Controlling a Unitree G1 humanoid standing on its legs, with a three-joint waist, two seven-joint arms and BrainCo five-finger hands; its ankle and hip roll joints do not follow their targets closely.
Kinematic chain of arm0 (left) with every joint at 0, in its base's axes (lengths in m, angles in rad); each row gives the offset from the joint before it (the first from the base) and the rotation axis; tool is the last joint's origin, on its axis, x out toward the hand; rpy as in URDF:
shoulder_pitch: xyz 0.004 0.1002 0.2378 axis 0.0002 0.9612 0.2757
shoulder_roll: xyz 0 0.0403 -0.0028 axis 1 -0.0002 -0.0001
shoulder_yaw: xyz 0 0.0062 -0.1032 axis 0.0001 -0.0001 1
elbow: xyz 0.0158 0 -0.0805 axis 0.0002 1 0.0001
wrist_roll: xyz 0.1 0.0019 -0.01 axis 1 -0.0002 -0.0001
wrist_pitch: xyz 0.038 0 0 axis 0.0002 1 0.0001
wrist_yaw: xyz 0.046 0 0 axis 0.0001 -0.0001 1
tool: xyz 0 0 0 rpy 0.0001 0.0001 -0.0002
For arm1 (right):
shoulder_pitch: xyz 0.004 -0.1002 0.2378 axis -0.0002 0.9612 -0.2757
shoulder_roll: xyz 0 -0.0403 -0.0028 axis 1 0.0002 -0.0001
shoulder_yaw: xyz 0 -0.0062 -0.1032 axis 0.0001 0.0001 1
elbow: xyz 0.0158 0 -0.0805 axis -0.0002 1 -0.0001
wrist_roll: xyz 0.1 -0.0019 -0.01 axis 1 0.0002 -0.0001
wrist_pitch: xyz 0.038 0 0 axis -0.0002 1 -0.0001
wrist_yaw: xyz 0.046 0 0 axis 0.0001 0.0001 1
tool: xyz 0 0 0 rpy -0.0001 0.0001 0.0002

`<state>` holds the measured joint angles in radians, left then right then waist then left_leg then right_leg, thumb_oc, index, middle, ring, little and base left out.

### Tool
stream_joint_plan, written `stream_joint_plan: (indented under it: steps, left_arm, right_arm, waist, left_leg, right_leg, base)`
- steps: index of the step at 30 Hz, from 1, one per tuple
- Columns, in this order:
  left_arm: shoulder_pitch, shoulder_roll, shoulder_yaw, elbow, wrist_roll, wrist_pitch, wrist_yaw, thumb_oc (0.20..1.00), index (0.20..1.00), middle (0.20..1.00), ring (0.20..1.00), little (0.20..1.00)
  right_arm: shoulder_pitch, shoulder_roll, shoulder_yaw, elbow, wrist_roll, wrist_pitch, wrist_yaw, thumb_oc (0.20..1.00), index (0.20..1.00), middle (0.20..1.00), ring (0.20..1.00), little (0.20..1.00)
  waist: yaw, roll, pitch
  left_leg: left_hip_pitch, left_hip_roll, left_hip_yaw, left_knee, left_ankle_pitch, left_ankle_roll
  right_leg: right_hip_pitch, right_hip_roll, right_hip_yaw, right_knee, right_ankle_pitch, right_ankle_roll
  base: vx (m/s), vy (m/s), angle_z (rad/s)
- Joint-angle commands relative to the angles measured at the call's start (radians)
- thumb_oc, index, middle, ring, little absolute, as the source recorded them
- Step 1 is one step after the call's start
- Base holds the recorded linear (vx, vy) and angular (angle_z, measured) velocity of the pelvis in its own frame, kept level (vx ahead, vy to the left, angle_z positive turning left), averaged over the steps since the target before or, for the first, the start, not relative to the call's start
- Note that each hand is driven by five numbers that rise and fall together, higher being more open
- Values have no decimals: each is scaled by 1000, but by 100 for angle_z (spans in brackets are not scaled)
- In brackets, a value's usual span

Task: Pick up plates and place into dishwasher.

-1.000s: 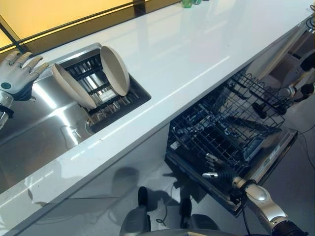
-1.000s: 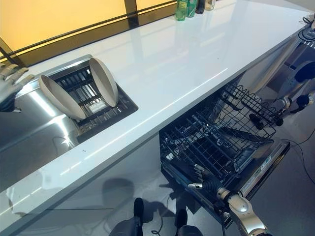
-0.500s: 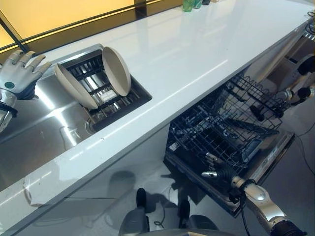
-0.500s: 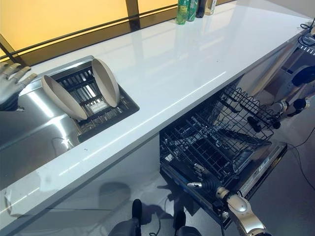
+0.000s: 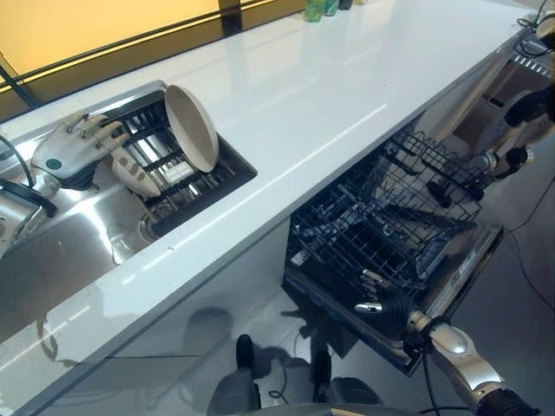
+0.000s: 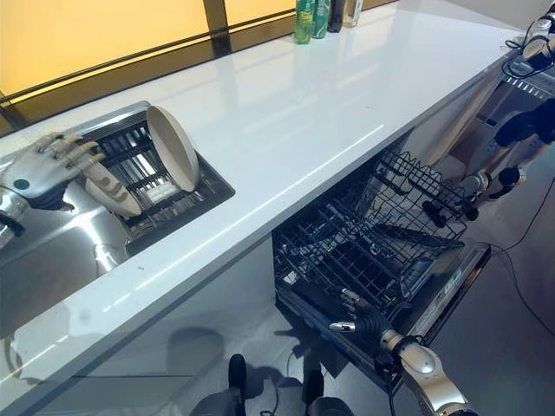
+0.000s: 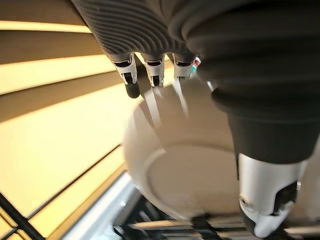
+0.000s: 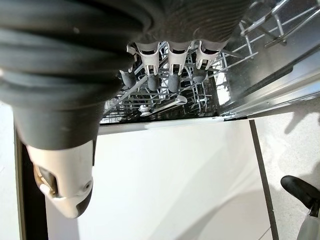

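Observation:
Two cream plates stand on edge in the drying rack (image 5: 198,180) set in the sink. My left hand (image 5: 71,149) reaches over the left plate (image 5: 136,171), fingers straight and spread across its upper rim, open. In the left wrist view that plate (image 7: 190,170) lies just past the straight fingers (image 7: 131,84). The right plate (image 5: 192,126) leans free beside it. Down low, my right hand (image 5: 387,305) hangs open at the front edge of the pulled-out dishwasher rack (image 5: 395,221), holding nothing; its fingers (image 8: 172,75) point at the wire rack.
The steel sink basin (image 5: 65,251) lies left of the drying rack. A long white counter (image 5: 303,87) runs to the right, with bottles (image 6: 314,12) at its far edge. The dishwasher door (image 5: 473,264) hangs open below. Grey equipment (image 5: 520,113) stands at the far right.
My left hand has swung right from the sink's left rim onto the left plate, covering its top. The view shifted slightly. The right hand stays where it was.

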<state>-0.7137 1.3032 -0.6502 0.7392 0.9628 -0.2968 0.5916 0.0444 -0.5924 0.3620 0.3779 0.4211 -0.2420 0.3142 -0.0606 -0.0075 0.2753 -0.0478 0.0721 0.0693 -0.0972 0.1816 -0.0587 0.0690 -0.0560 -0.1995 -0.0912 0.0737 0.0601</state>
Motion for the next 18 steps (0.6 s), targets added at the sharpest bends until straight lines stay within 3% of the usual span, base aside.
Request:
stream_joint_plan:
  steps: [1, 5, 13, 14, 15, 18]
  left_arm:
    - [-147, -19, 8, 89, -9, 18, -20, 1000, 1000, 1000, 1000, 1000]
    - [-161, -35, -16, 118, -14, 28, -92, 1000, 1000, 1000, 1000, 1000]
    - [-200, -52, -53, 192, -70, 156, -278, 1000, 1000, 1000, 1000, 1000]
    - [-201, -52, -52, 204, -72, 161, -281, 391, 391, 391, 391, 391]
    - [-199, -52, -49, 207, -78, 168, -286, 200, 200, 200, 200, 200]
    - [-186, -45, -36, 208, -91, 165, -263, 200, 200, 200, 200, 200]
  right_arm:
    - [-49, -17, -16, -47, 7, -72, -18, 1000, 1000, 1000, 1000, 1000]
    - [-63, -34, -24, -51, 13, -70, -21, 1000, 1000, 1000, 1000, 1000]
    - [-87, -69, -37, -82, 32, -68, -51, 1000, 1000, 1000, 1000, 1000]
    - [-87, -71, -40, -81, 34, -73, -51, 1000, 1000, 1000, 1000, 1000]
    - [-85, -74, -42, -83, 34, -74, -52, 1000, 1000, 1000, 1000, 1000]
    - [-74, -85, -57, -97, 39, -79, -48, 1000, 1000, 1000, 1000, 1000]
  waist:
    - [-8, -12, 56]
    - [-15, -18, 72]
    - [-26, -26, 107]
    - [-26, -26, 109]
    - [-26, -26, 110]
    - [-29, -21, 110]
  left_leg:
    - [52, -89, 51, 29, -183, 43]
    - [41, -88, 54, 31, -179, 44]
    - [16, -88, 55, 30, -169, 44]
    - [13, -88, 55, 29, -168, 43]
    - [12, -88, 54, 28, -167, 43]
    - [12, -91, 52, 26, -166, 42]
  right_leg:
    - [-101, -17, 21, 50, -8, 79]
    - [-116, -15, 27, 55, -4, 79]
    - [-144, -12, 35, 57, 5, 80]
    - [-148, -12, 35, 58, 6, 81]
    - [-150, -12, 35, 59, 6, 81]
    - [-151, -13, 34, 58, 6, 82]
  base:
    - [-42, 19, -8]
    - [-43, 18, -6]
    - [-45, 18, -5]
    - [-37, 10, -1]
    - [0, 0, 0]
    - [0, 0, 0]
